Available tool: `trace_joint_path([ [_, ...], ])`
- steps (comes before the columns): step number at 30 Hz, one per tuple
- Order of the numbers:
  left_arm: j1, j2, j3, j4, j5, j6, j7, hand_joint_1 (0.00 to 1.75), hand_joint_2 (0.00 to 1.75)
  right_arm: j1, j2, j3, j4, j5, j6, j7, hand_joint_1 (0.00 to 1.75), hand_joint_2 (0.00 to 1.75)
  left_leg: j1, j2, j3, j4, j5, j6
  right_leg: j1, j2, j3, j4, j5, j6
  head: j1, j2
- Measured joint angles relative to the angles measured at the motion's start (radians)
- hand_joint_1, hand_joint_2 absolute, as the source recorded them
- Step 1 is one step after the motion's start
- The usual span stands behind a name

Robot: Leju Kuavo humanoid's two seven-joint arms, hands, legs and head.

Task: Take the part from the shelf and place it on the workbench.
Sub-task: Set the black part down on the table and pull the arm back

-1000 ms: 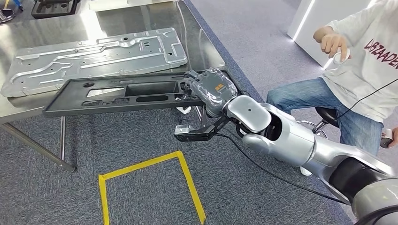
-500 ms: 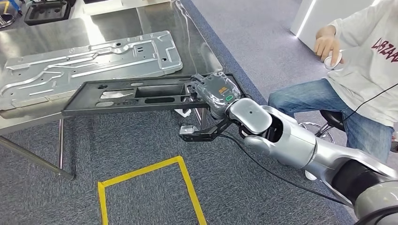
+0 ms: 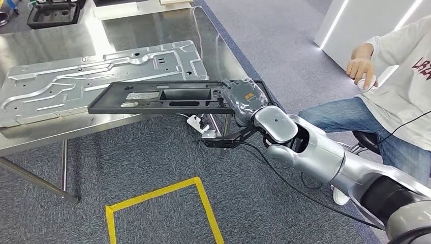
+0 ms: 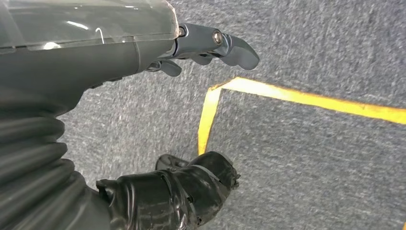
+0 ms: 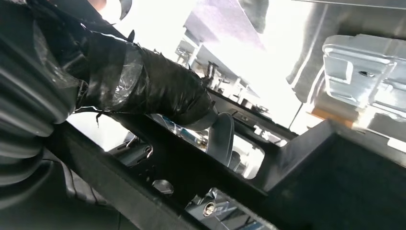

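Note:
In the head view my right hand point(image 3: 244, 98) grips the right end of a long black plastic part point(image 3: 157, 96). The part lies level, its far end over the front edge of the steel workbench point(image 3: 66, 129) and over the silver stamped metal panel point(image 3: 96, 76). The right wrist view shows the thumb point(image 5: 143, 86) laid on the black part point(image 5: 201, 167), fingers reaching through its openings. My left hand point(image 4: 143, 120) hangs over grey carpet with fingers point(image 4: 220, 45) apart, holding nothing.
A person point(image 3: 396, 96) sits at the right on a stool, a controller in the hand. Yellow tape point(image 3: 162, 198) marks a square on the carpet below the part. A black tray point(image 3: 51, 12) sits at the workbench's far left. A cable runs along my right arm.
My right hand has carried the black part to the right and farther over the workbench, so its left end now overlaps the silver panel. The view has shifted slightly.

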Motion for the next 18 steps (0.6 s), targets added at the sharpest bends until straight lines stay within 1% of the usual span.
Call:
trace_joint_path([
  [1, 0.000, 0.000, 0.000, 0.000, 0.000, 0.000, 0.000, 0.00, 1.75, 0.004, 0.000, -0.002, 0.003, 0.000, -0.001, 0.000, 1.75, 1.75, 0.000, 0.000, 0.007, 0.000, -0.007, 0.001, 0.000, 0.000, -0.035, 0.039, -0.014, 0.002, 0.000, 0.000],
  [2, 0.001, 0.000, 0.000, 0.000, 0.000, 0.000, 0.000, 0.00, 1.75, 0.009, 0.000, -0.004, 0.006, 0.000, -0.002, 0.001, 1.75, 1.75, -0.001, -0.001, 0.016, 0.000, -0.015, 0.000, -0.001, 0.000, -0.055, 0.046, -0.009, 0.003, 0.000, 0.000],
  [3, 0.002, 0.000, 0.000, 0.000, 0.001, 0.000, 0.000, 0.00, 1.75, 0.012, 0.000, -0.005, 0.009, 0.000, -0.002, 0.000, 1.75, 1.75, -0.001, -0.001, 0.027, 0.001, -0.024, -0.001, -0.001, 0.000, -0.060, 0.020, 0.017, 0.003, 0.000, 0.000],
  [5, 0.002, 0.000, -0.001, 0.000, 0.002, 0.001, 0.000, 0.00, 1.75, 0.017, 0.000, -0.007, 0.017, 0.000, -0.007, 0.000, 1.75, 1.75, 0.000, -0.003, 0.049, 0.002, -0.043, -0.006, -0.003, 0.000, -0.035, -0.103, 0.115, 0.003, 0.000, 0.000],
  [6, 0.001, 0.000, -0.001, 0.000, 0.003, 0.001, 0.000, 0.00, 1.75, 0.018, 0.000, -0.009, 0.022, -0.001, -0.013, 0.000, 1.75, 1.75, -0.001, -0.004, 0.056, 0.005, -0.051, -0.010, -0.002, -0.001, -0.023, -0.159, 0.145, 0.000, -0.001, 0.000],
  [7, 0.000, 0.000, -0.002, 0.000, 0.004, 0.001, -0.001, 0.00, 1.75, 0.022, -0.001, -0.011, 0.027, -0.003, -0.022, 0.001, 1.75, 1.75, -0.002, -0.005, 0.060, 0.007, -0.059, -0.016, 0.000, -0.002, -0.014, -0.196, 0.167, -0.005, -0.001, 0.000],
  [8, -0.001, 0.000, -0.003, 0.000, 0.005, 0.001, -0.001, 0.00, 1.75, 0.025, -0.001, -0.014, 0.032, -0.004, -0.031, 0.001, 1.75, 1.75, -0.003, -0.006, 0.061, 0.009, -0.064, -0.021, 0.002, -0.002, -0.011, -0.209, 0.168, -0.013, -0.001, 0.000],
  [9, -0.002, -0.001, -0.004, 0.000, 0.005, 0.002, -0.001, 0.00, 1.75, 0.029, -0.001, -0.017, 0.037, -0.007, -0.041, 0.001, 1.75, 1.75, -0.004, -0.007, 0.065, 0.011, -0.069, -0.027, 0.004, -0.003, -0.007, -0.213, 0.162, -0.021, -0.002, 0.000],
  [10, -0.002, -0.001, -0.005, 0.000, 0.005, 0.002, -0.001, 0.00, 1.75, 0.032, -0.002, -0.022, 0.042, -0.008, -0.050, 0.001, 1.75, 1.75, -0.004, -0.006, 0.066, 0.011, -0.075, -0.033, 0.002, -0.002, 0.000, -0.213, 0.166, -0.028, -0.001, 0.000],
  [11, -0.001, -0.002, -0.005, 0.000, 0.005, 0.002, -0.001, 0.00, 1.75, 0.034, -0.002, -0.027, 0.046, -0.009, -0.060, 0.000, 1.75, 1.75, -0.003, -0.006, 0.066, 0.021, -0.079, -0.038, 0.001, -0.002, 0.008, -0.215, 0.163, -0.035, -0.001, 0.000],
  [12, -0.003, -0.002, -0.006, 0.000, 0.005, 0.002, -0.001, 0.00, 1.75, 0.035, -0.002, -0.031, 0.051, -0.010, -0.070, 0.000, 1.75, 1.75, -0.002, -0.004, 0.055, 0.046, -0.086, -0.043, -0.001, -0.002, 0.018, -0.218, 0.160, -0.041, -0.002, 0.000],
  [13, -0.004, -0.002, -0.007, 0.000, 0.005, 0.002, -0.001, 0.00, 1.75, 0.036, -0.002, -0.036, 0.055, -0.010, -0.081, -0.001, 1.75, 1.75, -0.001, -0.002, 0.029, 0.093, -0.097, -0.048, -0.002, -0.002, 0.026, -0.220, 0.156, -0.046, -0.002, 0.000],
  [14, -0.005, -0.003, -0.008, 0.000, 0.005, 0.002, -0.001, 0.00, 1.75, 0.037, -0.002, -0.039, 0.058, -0.010, -0.092, -0.002, 1.75, 1.75, 0.001, 0.000, -0.008, 0.155, -0.113, -0.053, -0.001, -0.003, 0.034, -0.221, 0.150, -0.050, -0.003, 0.000],
  [15, -0.006, -0.003, -0.009, 0.000, 0.006, 0.002, -0.001, 0.00, 1.75, 0.037, -0.002, -0.042, 0.061, -0.009, -0.101, -0.003, 1.75, 1.75, 0.002, 0.002, -0.053, 0.220, -0.131, -0.056, -0.001, -0.003, 0.041, -0.221, 0.143, -0.052, -0.003, 0.000],
  [16, -0.005, -0.003, -0.011, 0.000, 0.006, 0.002, -0.001, 0.00, 1.75, 0.039, -0.001, -0.044, 0.064, -0.009, -0.108, -0.003, 1.75, 1.75, 0.003, 0.002, -0.092, 0.267, -0.145, -0.058, 0.000, -0.002, 0.049, -0.221, 0.136, -0.053, -0.003, 0.000],
  [17, -0.003, -0.003, -0.012, 0.000, 0.006, 0.002, -0.001, 0.00, 1.75, 0.040, -0.001, -0.046, 0.067, -0.008, -0.112, -0.004, 1.75, 1.75, 0.003, 0.002, -0.118, 0.285, -0.146, -0.057, 0.001, -0.002, 0.060, -0.221, 0.128, -0.053, -0.003, 0.000],
  [18, -0.001, -0.003, -0.013, 0.000, 0.007, 0.002, -0.001, 0.00, 1.75, 0.042, 0.000, -0.048, 0.070, -0.007, -0.114, -0.004, 1.75, 1.75, 0.002, 0.002, -0.128, 0.267, -0.126, -0.055, 0.002, -0.001, 0.072, -0.221, 0.119, -0.053, -0.003, 0.000],
])
